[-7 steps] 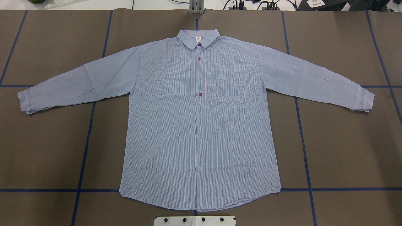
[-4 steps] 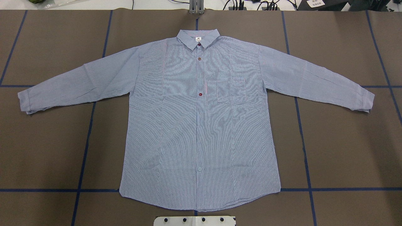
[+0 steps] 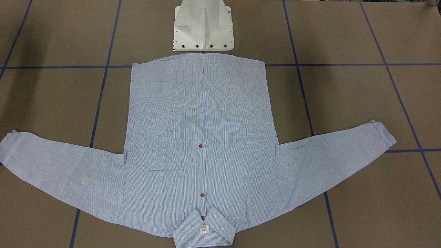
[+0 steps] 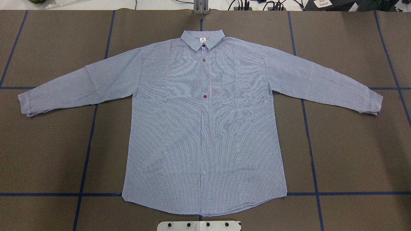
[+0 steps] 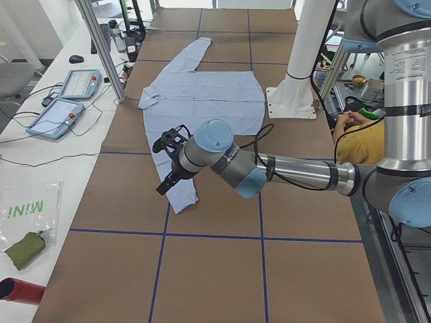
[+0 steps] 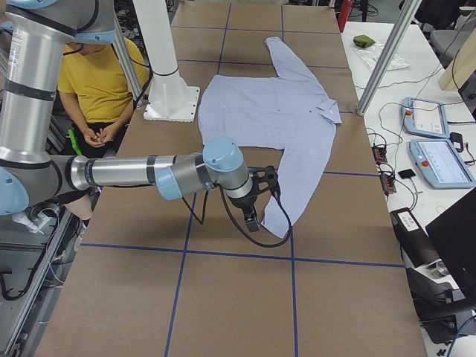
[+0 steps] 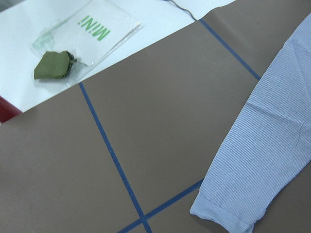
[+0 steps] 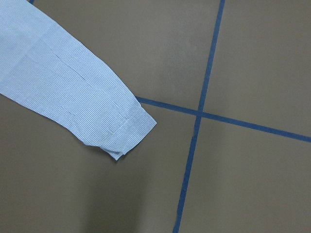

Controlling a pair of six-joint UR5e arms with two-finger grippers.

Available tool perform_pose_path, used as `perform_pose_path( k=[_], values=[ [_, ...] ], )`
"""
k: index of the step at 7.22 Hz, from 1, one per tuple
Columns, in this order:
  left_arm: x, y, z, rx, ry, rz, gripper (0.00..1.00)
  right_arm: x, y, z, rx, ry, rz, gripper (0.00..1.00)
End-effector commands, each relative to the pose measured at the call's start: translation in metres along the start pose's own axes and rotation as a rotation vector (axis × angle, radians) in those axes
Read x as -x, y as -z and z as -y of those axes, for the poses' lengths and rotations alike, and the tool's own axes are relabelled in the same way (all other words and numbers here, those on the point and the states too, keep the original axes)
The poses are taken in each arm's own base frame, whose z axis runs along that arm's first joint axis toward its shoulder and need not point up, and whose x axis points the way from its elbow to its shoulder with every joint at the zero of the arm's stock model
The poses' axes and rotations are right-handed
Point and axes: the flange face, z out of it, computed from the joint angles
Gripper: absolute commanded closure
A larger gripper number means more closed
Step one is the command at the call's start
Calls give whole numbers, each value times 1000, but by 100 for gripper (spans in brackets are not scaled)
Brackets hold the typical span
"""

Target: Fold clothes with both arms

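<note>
The light blue striped shirt (image 4: 205, 128) lies flat and face up on the brown table, buttoned, collar at the far side, both sleeves spread outward; it also shows in the front view (image 3: 203, 113). My left gripper (image 5: 166, 183) hovers over the cuff of the near sleeve in the left side view; the left wrist view shows that sleeve (image 7: 262, 160) and no fingers. My right gripper (image 6: 255, 219) hovers by the other cuff in the right side view; the right wrist view shows that cuff (image 8: 126, 133). I cannot tell whether either gripper is open or shut.
The white pedestal base (image 3: 203, 31) stands at the shirt's hem. Blue tape lines (image 4: 86, 150) grid the table. A green pouch (image 7: 53, 65) on a plastic bag lies off the table's left end. Teach pendants (image 6: 431, 119) and a seated person (image 6: 100, 82) are alongside.
</note>
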Motion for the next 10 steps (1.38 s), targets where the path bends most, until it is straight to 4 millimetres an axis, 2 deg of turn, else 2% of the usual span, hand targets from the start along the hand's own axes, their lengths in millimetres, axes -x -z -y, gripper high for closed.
perform_pose_path(
  k=[1, 2, 3, 4, 5, 6, 7, 8, 10],
  values=[
    [7, -7, 4, -12, -15, -2, 0, -19, -19, 7, -93, 51, -1, 0],
    [7, -7, 4, -12, -15, -5, 0, -26, -40, 17, -100, -40, -11, 0],
    [7, -7, 4, -12, -16, -5, 0, -11, -60, 25, -91, -125, 4, 0],
    [7, -7, 3, -12, -19, -6, 0, 12, -78, 30, -130, -206, -13, 0],
    [6, -8, 2, -9, -18, -7, 0, 45, -111, 30, -188, -303, -13, 0],
    [7, -7, 2, -10, -17, -6, 0, 76, -147, 21, -247, -381, 15, 0],
    [7, -8, 2, -9, -16, -6, 0, 89, -174, 9, -280, -410, 27, 1],
    [7, -8, 2, -8, -17, -7, 0, 90, -191, -1, -294, -401, 28, 6],
    [7, -7, 2, -10, -20, -6, 0, 87, -211, -16, -292, -415, 20, 18]
  ],
)
